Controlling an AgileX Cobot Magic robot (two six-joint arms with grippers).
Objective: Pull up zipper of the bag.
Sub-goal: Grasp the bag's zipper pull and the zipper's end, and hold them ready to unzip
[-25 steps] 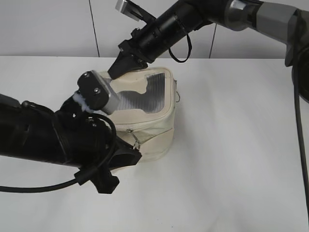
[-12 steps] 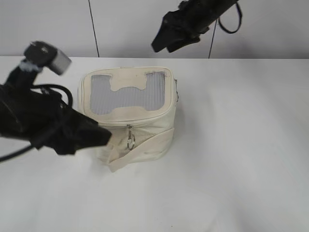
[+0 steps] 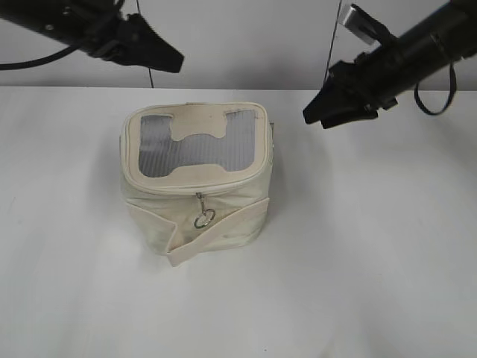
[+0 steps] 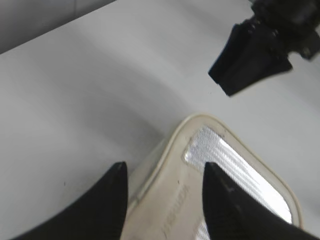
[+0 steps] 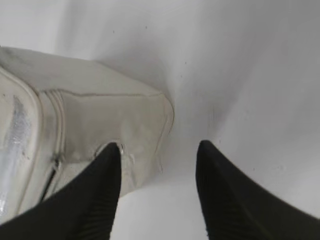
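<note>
I see both arms raised clear. Left fingers apart, nothing between them; cream bag sits on the white desk below their tips. Right fingers apart too, bag below and left. Zipper ring hangs on bag's front.

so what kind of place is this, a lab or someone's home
Most likely a lab or test bench, not a home. A single cream bag sits on a bare white table against plain white wall panels, with two black robot arms, left gripper and right gripper, raised above it.
</note>
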